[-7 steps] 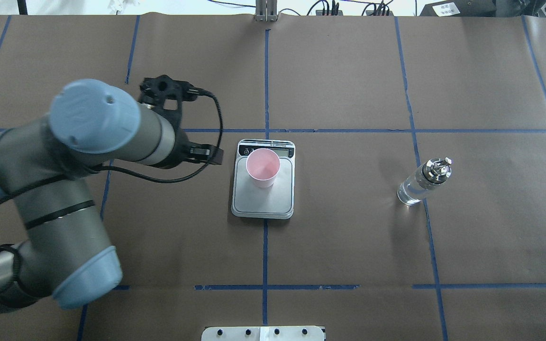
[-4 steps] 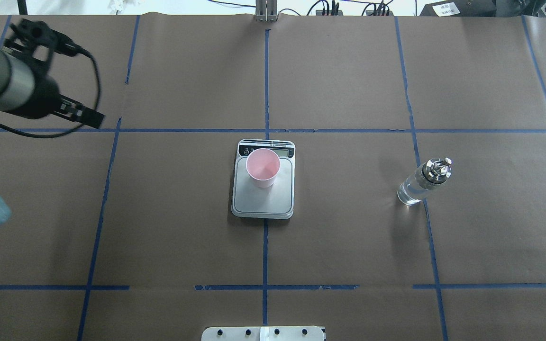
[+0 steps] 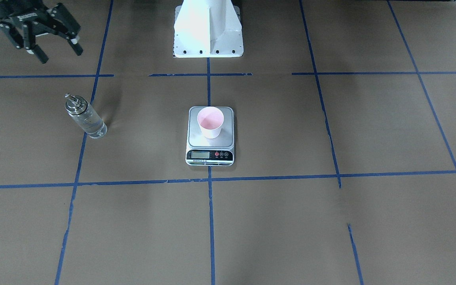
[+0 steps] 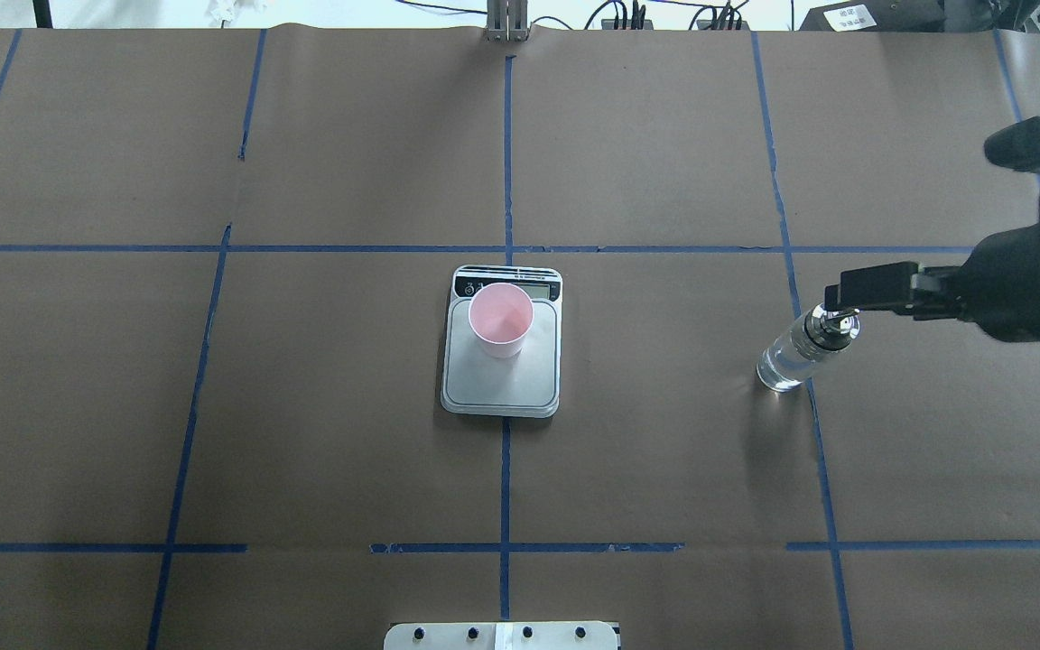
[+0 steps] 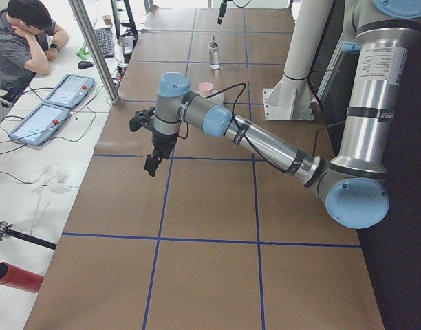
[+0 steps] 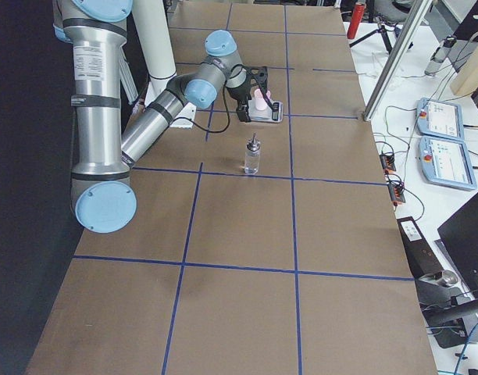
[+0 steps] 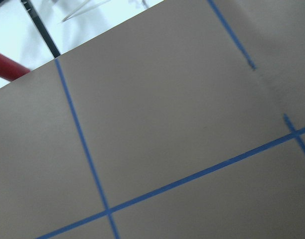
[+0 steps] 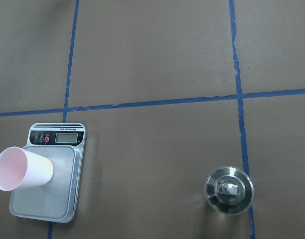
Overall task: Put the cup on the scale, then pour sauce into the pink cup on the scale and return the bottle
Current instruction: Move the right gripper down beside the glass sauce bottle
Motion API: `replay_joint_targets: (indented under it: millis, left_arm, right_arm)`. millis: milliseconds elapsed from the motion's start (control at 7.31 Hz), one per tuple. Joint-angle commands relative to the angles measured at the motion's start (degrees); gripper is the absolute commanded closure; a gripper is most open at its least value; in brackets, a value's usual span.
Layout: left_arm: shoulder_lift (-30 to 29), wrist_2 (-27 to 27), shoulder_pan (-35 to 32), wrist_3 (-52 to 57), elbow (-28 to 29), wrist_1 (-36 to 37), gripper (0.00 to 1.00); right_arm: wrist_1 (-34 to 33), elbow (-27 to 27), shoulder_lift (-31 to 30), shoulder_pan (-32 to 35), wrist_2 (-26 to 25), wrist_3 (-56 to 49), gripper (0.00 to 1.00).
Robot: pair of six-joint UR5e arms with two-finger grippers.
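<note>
The pink cup (image 4: 501, 318) stands upright on the scale (image 4: 502, 384) at the table's middle, close to the display strip (image 3: 210, 155). The clear bottle (image 4: 800, 352) with its silver pourer cap stands upright to the right, clear liquid inside. My right gripper (image 3: 59, 54) is open and empty, raised above the table; in the overhead view it (image 4: 836, 296) hangs over the bottle's cap. The right wrist view looks down on the cap (image 8: 228, 190) and the cup (image 8: 23, 169). My left gripper (image 5: 152, 165) is far off at the table's left end; I cannot tell its state.
The robot's white base plate (image 3: 208, 27) sits at the table's near edge. Blue tape lines cross the brown paper. An operator (image 5: 25, 41) and two tablets (image 5: 59, 103) are beyond the far edge, with a red cylinder (image 5: 14, 275) past the table's edge.
My left arm swung away to the left and out of the overhead view. My right arm came in from the right until its gripper stood over the bottle. Cup, scale and bottle did not move.
</note>
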Motion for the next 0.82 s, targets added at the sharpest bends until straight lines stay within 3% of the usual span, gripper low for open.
replay_joint_targets:
  millis: [0,137,274,548,684]
  left_arm:
    - [4.85,-4.38,-9.59,9.93,5.95,-0.47,0.0]
    - [8.27,-7.45,-11.12,13.39,6.04,0.39,0.0]
    - [12.57,-10.79,-11.22,12.91,5.0,0.4,0.0]
    - [14.11,-12.49,-11.22,12.99,4.55,0.32,0.0]
    - [14.11,-12.49,-11.22,13.07,4.46,0.31,0.0]
  right_arm:
    - [-4.57,3.67,-2.01,-19.04,-23.97,9.45,0.0]
    - [-4.57,3.5,-3.34,-27.4,-35.33,13.16,0.0]
    - [-4.4,3.41,-4.57,-33.49,-43.19,15.63,0.0]
    - [-3.96,-1.48,-4.49,-39.86,-52.98,18.19,0.0]
    - [1.44,-6.21,-4.84,-40.23,-55.54,17.95,0.0]
